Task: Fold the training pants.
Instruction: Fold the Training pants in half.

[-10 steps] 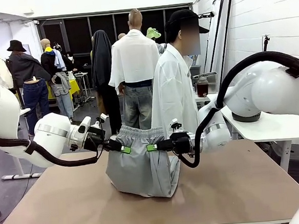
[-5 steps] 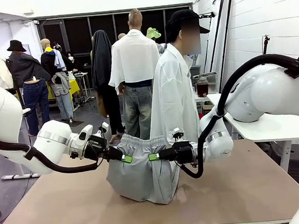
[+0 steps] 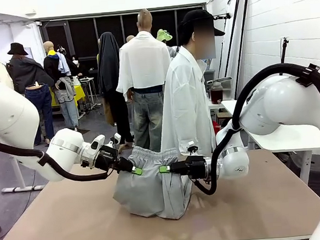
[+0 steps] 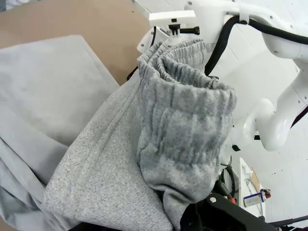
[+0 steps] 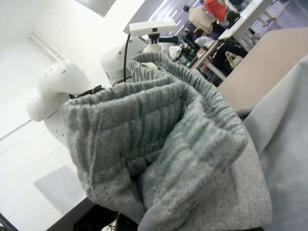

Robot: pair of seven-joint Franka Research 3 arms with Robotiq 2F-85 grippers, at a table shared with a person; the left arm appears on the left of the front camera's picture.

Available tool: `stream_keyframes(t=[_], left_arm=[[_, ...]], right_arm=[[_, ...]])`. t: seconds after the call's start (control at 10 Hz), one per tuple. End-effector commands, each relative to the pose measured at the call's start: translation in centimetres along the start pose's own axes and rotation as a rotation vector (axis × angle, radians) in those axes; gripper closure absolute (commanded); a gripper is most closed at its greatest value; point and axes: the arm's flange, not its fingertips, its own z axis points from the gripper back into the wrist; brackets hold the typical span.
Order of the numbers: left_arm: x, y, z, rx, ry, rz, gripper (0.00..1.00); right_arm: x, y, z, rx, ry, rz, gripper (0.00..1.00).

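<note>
Left gripper (image 3: 135,170) and right gripper (image 3: 164,169) each clamped on waistband of training pants (image 3: 151,189); waistband spans between them, legs hanging below onto table (image 3: 253,201).

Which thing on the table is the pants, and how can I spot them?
Look at the big brown table in the middle of the room. Near its middle, the pants hang between two white robot arms, the legs piling on the tabletop. They are plain light grey and soft, with a scrunchy elastic waistband on top, unlike the white coat of the person behind.
</note>
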Motion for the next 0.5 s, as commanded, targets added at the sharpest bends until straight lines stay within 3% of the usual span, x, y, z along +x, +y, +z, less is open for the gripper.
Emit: stream_keyframes(t=[0.0,0.4], left_arm=[[1.8,1.2,-0.3,0.031,0.021,-0.001,1.0],[2.8,3.0,-1.3,0.074,-0.063,0.033,1.0]], right_arm=[[1.1,-1.4,0.6,-0.04,-0.063,0.014,1.0],[2.7,-3.2,1.4,-0.125,-0.071,-0.022,1.0]])
